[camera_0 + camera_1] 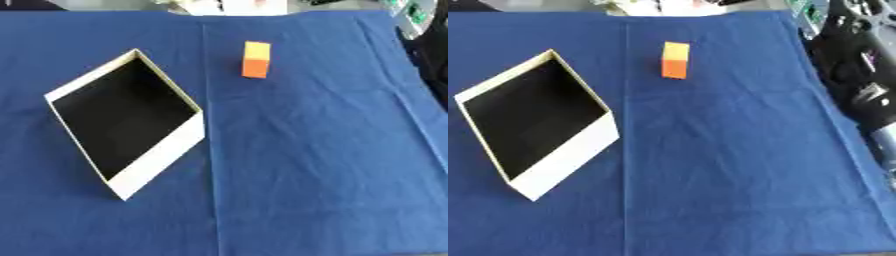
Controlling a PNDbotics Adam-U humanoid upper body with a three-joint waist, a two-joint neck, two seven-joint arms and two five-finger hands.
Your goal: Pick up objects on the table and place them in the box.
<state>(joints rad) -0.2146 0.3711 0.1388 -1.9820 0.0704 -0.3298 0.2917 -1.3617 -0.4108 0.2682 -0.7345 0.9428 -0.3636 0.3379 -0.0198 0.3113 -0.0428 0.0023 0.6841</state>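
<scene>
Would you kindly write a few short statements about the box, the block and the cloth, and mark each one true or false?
1. The box is empty. True.
2. The orange and yellow block lies inside the box. False: it stands on the blue cloth, apart from the box, farther back and to its right.
3. The block's top is yellow. True.
4. A robot hand grips the block. False: nothing touches it; only a dark arm shows at the right edge of the right eye view.

Blue cloth [315, 165] covers the table surface (a straight crease runs from 12 to 6 o'clock, slightly left of centre). Blurred light-coloured clutter [232, 6] lies beyond the cloth's far edge at 12 o'clock.
</scene>
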